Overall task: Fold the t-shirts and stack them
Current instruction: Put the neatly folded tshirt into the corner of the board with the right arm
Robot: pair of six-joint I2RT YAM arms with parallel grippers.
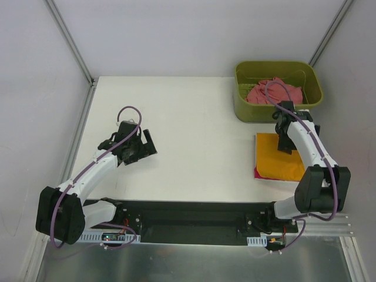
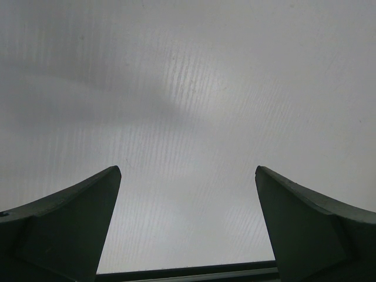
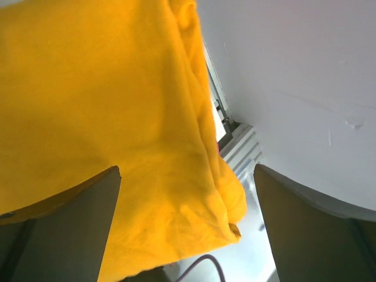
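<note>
We log 1 orange t-shirt (image 1: pixel 281 158) folded atop 1 magenta t-shirt (image 1: pixel 257 173); left end effector (image 1: pixel 140 149) and right end effector (image 1: pixel 286 140) both apart, empty.

Table (image 1: pixel 188 147): olive bin (image 1: pixel 258 111) far right; orange shirt (image 1: pixel 273 157) atop magenta shirt (image 1: pixel 256 172).

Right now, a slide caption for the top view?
Right gripper open over folded orange shirt lying on a magenta one; pink shirt in green bin.
</note>
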